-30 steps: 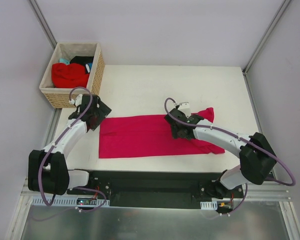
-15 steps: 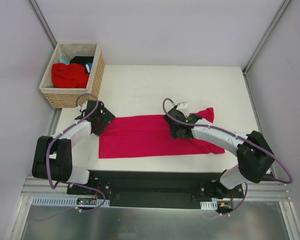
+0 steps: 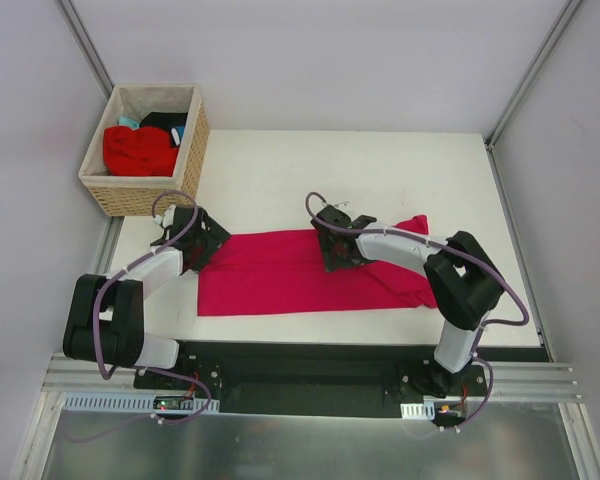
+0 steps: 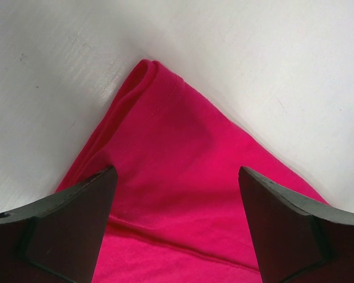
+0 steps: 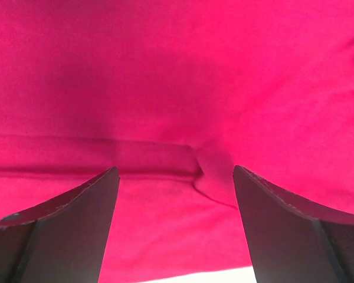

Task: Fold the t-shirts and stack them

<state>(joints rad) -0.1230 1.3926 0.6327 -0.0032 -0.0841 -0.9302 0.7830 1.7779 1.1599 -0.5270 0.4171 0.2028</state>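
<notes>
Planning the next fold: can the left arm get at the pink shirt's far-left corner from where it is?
Probably yes. The left gripper is open right over that corner of the pink shirt, with nothing lying on it and only table around.

Bare surface (image 3: 380, 170) beyond crimson-pink t-shirt (image 3: 270, 275) open for passage; wicker basket (image 3: 195, 145) sits beyond far-left corner near left end effector (image 3: 205, 243).

Top view's bright and even, soft light from above, only faint shadows under the arms (image 3: 150, 270) on the white desk (image 3: 400, 170). Crisp, though the walls (image 3: 330, 60) splay outward at frame edges. Left wrist: streaky glare on the desk near its left edge, left fingers (image 4: 65, 230) dark and blurred. Right wrist: shirt (image 5: 177, 88) saturated, shaded mid-frame, right fingers (image 5: 53, 230) soft.
</notes>
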